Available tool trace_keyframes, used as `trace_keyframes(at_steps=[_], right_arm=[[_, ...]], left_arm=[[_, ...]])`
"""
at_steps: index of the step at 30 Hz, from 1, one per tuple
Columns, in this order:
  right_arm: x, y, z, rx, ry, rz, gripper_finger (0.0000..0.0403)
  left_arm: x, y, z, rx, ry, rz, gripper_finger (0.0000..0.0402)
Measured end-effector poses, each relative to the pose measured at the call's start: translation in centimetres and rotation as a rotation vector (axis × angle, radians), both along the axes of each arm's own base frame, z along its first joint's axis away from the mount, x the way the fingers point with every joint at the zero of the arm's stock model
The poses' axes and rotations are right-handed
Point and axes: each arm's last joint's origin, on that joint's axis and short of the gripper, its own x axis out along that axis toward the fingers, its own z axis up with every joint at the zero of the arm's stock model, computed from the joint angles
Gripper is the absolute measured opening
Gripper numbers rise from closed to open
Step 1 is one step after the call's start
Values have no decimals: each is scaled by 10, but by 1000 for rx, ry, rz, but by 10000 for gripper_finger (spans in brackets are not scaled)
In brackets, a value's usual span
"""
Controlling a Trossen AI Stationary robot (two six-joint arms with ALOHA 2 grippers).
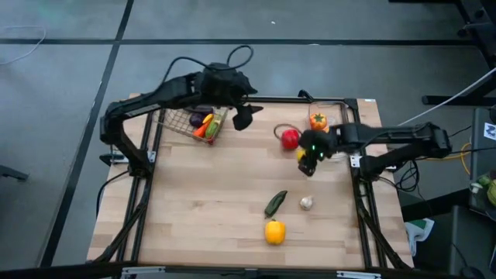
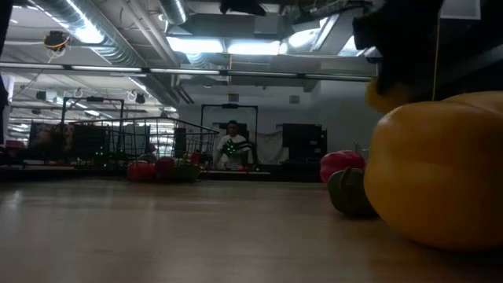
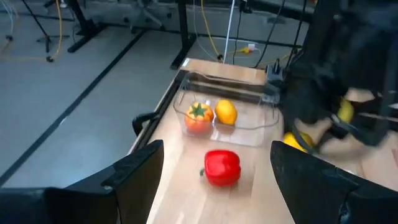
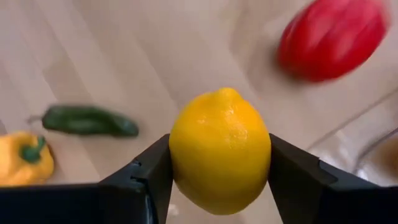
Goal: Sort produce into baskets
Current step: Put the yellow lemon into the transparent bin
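Observation:
My right gripper hangs over the table's right half, shut on a yellow lemon. My left gripper is open and holds nothing, high above the far side next to the dark wire basket, which holds purple, orange and green produce. A red pepper lies on the table beside the clear bin. In that bin sit an orange fruit and a second lemon. Nearer the front lie a green pepper, a white garlic bulb and a yellow bell pepper. My right gripper pinches the lemon between its two fingers, one on each of its opposite sides, around its middle. The fingers point steeply down from above. The lemon is lifted clear of the table.
The clear bin stands at the far right corner and the wire basket at the far left, with bare wood between them and across the table's near left. In the low view a person shows far behind the table.

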Motion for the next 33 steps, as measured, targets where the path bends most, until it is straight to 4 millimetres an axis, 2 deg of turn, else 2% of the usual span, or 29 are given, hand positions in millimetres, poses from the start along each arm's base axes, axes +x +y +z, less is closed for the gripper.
trace_keyframes(at_steps=[4, 7, 15, 23, 33], right_arm=[[0, -22, 18, -51, -36, 1, 211], [-5, -38, 25, -79, -15, -18, 211], [-29, -71, 20, -84, 157, -71, 211], [-37, -85, 19, -99, 177, -69, 224], [-41, -89, 19, -240, 270, -30, 245]], left_arm=[[-14, -7, 5, -14, 30, -5, 292], [-21, -13, -2, -25, 41, -12, 292], [-18, -27, -56, -98, -22, -11, 292], [-9, -48, -88, -91, -26, -83, 292], [-5, -71, -87, -54, -40, -171, 292]])
